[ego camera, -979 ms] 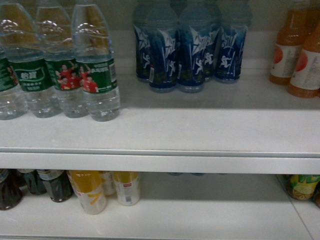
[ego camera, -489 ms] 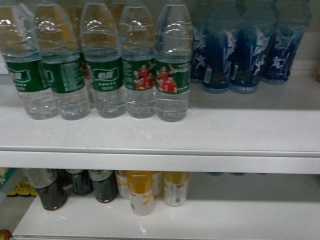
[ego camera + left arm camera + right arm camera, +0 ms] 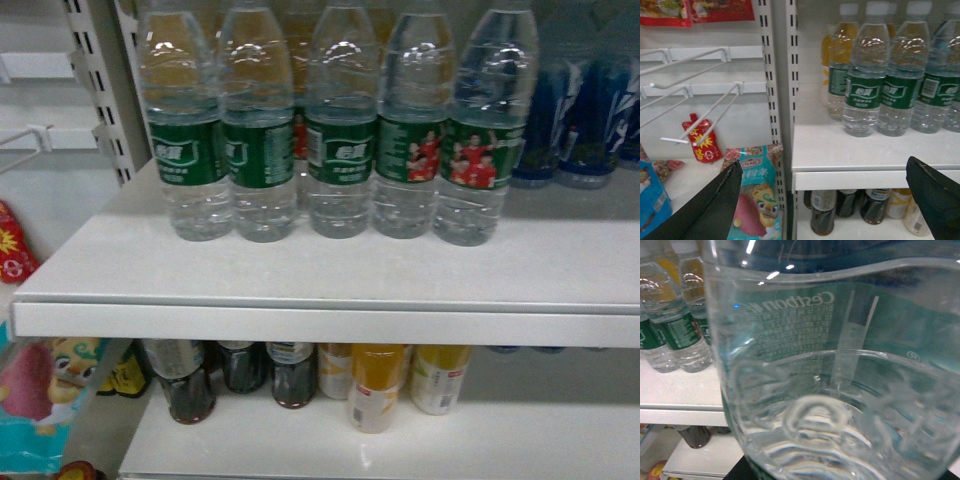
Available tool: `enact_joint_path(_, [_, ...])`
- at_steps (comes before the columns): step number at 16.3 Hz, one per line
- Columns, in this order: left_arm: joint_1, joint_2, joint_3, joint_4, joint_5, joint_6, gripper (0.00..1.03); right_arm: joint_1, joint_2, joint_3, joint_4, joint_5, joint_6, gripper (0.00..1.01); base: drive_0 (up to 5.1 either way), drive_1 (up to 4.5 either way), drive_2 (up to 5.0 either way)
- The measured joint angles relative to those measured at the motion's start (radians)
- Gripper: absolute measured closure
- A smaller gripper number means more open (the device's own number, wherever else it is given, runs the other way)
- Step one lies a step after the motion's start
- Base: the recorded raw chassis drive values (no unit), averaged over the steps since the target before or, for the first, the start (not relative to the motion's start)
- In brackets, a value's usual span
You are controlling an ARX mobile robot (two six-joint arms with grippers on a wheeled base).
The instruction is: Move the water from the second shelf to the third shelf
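A shop. White slotted shelves (image 3: 330,270) carry rows of water bottles (image 3: 340,130), blue drinks (image 3: 590,110) and cola (image 3: 185,385). Snack packets (image 3: 752,195) hang beside wire pegs (image 3: 695,65).

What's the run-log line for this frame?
left gripper: open, empty | right gripper: state unclear | clear ribbed green-labelled water bottle: fills right wrist view | white shelf: five matching bottles standing
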Motion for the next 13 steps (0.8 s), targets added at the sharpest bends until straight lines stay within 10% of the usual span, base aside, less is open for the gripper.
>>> enact_joint_path(7, [0.0,0.0,0.0,0.001,0.0,0.0,0.05,0.0,0.0,0.0,0.001,-0.003,0.0,0.62,-5.0,2.45,2.5])
enact_joint_path(13, [0.0,0.0,0.0,0.0,0.0,0.0,0.05,0.005,0.002,0.0,0.004,0.013,0.005,0.62,0.0,0.0,0.0])
